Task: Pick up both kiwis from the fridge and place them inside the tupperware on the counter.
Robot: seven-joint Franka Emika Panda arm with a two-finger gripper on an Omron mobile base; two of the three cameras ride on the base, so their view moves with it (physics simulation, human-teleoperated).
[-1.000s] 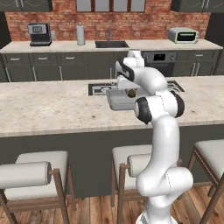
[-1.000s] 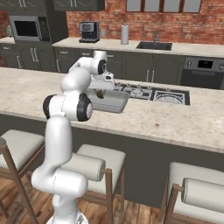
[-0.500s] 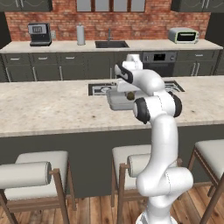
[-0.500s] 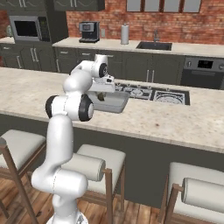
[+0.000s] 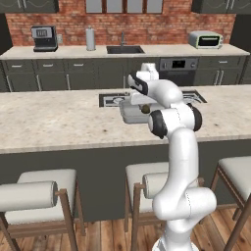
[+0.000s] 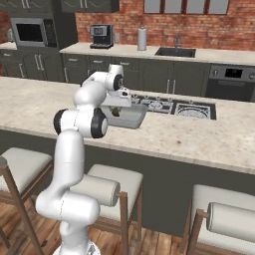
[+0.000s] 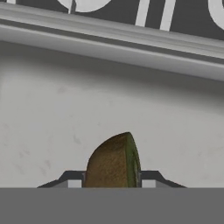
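Around: black cooktop (image 7: 131, 13) just beyond tupperware (image 7: 65, 87), on tabletop (image 5: 59, 122).
Kiwi (image 7: 113, 162): long axis pointing away from tool, above tupperware floor.
Tool (image 7: 111, 183): clenched on kiwi.

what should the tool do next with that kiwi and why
Probably open and release. The tool is shut on the kiwi, and the hand view shows the tupperware floor right under it, so the fruit seems placed to drop in.

Coffee machine (image 5: 44, 38): back counter, left end.
Toaster oven (image 5: 205, 39): back counter, right end.
Sink (image 5: 124, 49): back counter, middle.
Stools (image 5: 37, 193): below island's near edge.
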